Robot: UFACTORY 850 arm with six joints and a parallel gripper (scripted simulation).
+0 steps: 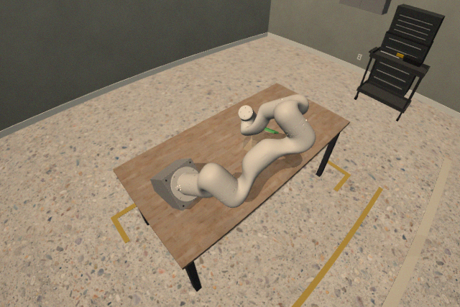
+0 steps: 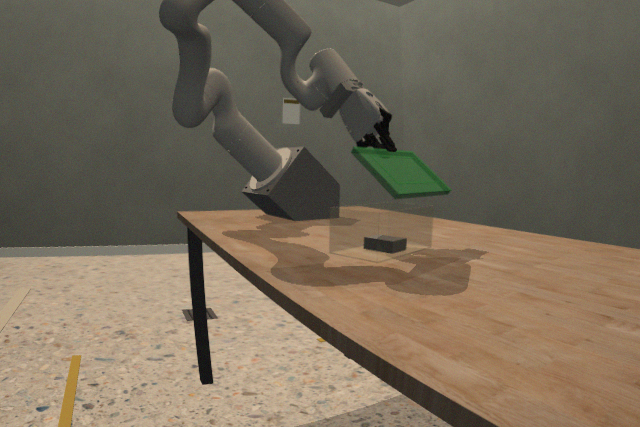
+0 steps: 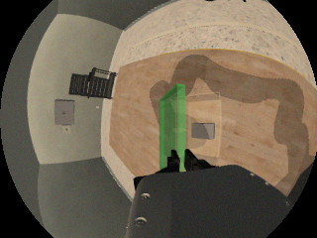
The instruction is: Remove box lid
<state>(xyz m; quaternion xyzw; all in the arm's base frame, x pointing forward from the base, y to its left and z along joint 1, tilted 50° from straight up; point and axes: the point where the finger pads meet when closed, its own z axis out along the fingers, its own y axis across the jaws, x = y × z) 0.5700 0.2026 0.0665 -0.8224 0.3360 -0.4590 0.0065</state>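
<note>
The gripper [image 2: 378,141] is clamped on one edge of the green lid [image 2: 401,172], holding it in the air. The lid hangs tilted, sloping down and away from the fingers [image 2: 385,128], with its raised rim visible on the upward face. Below the gripper and slightly ahead of it stands the transparent box [image 2: 381,230] on the wooden table [image 2: 516,303], with a small dark block [image 2: 385,243] inside it. The lid is well above the box and touches neither it nor the table. In the wrist view the lid [image 3: 172,129] extends straight out from the fingers, edge-on.
</note>
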